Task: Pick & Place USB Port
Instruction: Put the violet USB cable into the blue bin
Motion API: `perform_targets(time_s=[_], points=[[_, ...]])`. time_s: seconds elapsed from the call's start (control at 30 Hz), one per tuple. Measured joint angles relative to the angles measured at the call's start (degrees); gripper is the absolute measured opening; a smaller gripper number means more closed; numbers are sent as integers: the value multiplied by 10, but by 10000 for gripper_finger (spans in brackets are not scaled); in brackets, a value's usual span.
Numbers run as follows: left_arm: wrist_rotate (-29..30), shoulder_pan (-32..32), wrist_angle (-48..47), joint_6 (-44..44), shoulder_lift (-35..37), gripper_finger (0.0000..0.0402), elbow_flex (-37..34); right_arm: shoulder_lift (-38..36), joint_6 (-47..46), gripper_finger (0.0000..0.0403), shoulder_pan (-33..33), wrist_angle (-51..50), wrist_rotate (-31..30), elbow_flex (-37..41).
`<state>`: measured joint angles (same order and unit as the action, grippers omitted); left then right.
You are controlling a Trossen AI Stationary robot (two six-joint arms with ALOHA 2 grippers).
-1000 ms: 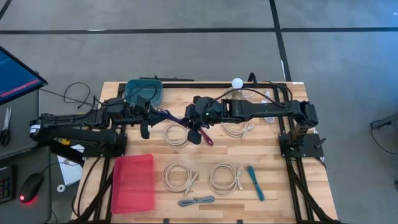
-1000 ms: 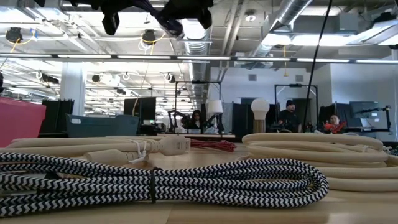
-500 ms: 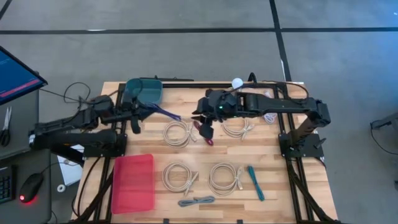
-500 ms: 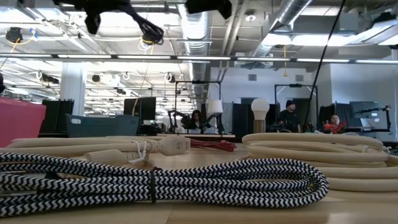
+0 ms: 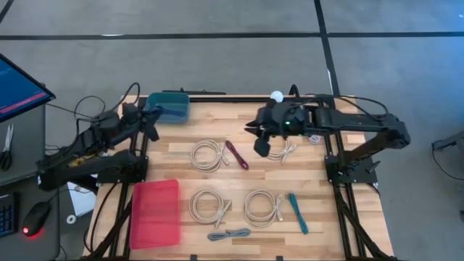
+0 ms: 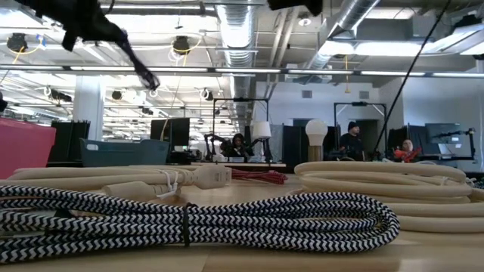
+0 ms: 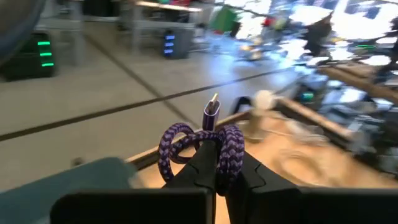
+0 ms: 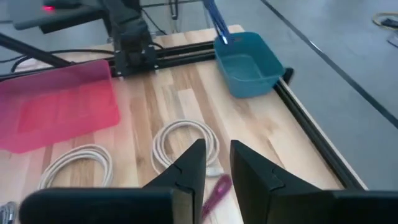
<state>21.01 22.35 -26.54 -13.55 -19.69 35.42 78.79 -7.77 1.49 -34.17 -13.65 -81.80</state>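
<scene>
A purple braided USB cable (image 7: pixel 200 144) is bunched in loops, its metal plug (image 7: pixel 212 109) sticking up past the fingers. My left gripper (image 5: pixel 153 125) is shut on it, raised at the near rim of the teal bin (image 5: pixel 171 106) on the table's far left. In the low view the cable's tail (image 6: pixel 141 69) hangs below that gripper. My right gripper (image 5: pixel 262 142) is open and raised above the table's middle, beside a white cable coil (image 5: pixel 280 151). A maroon cable (image 5: pixel 237 154) lies flat on the wood left of it. My left gripper pinches the purple cable's bunched loops (image 7: pixel 222 155) between its two fingers, several strands together. The loops bulge out on both sides of the fingers, and the plug end stands up past their tips. The cable is lifted clear of the table, one tail hanging slack.
A pink tray (image 5: pixel 154 212) sits at the table's near left. White coils (image 5: pixel 207 155) (image 5: pixel 207 206) (image 5: pixel 262 207), a teal cable (image 5: pixel 298 213) and a black-and-white braided cable (image 5: pixel 228 234) lie on the wood. A white ball (image 5: pixel 276 95) stands at the far edge.
My left gripper has carried the purple cable from the table's middle toward the left and far edge, up to the teal bin. My right gripper has drawn back toward the table's right, away from the left gripper. The maroon cable, partly under it before, now shows fully.
</scene>
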Motion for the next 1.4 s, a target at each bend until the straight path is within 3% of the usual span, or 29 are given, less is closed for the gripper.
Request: perform_targets(time_s=[0.17, 0.5, 0.83, 1.07, 1.4], points=[[43, 40, -11, 0, -16, 8, -2, -51, -20, 65, -19, -29, -48, 25], [20, 125, 0, -49, -69, 8, -65, -108, -42, 65, -89, -56, -141, 38], [-35, 209, 146, -83, -128, 8, -150, -126, -59, 65, -153, -77, -223, 38], [-92, 268, 247, -110, -186, 8, -191, -132, -63, 65, -185, -79, -254, 38], [-117, 303, 276, -108, -261, 8, -192, -135, -88, 65, -191, -90, -257, 38]])
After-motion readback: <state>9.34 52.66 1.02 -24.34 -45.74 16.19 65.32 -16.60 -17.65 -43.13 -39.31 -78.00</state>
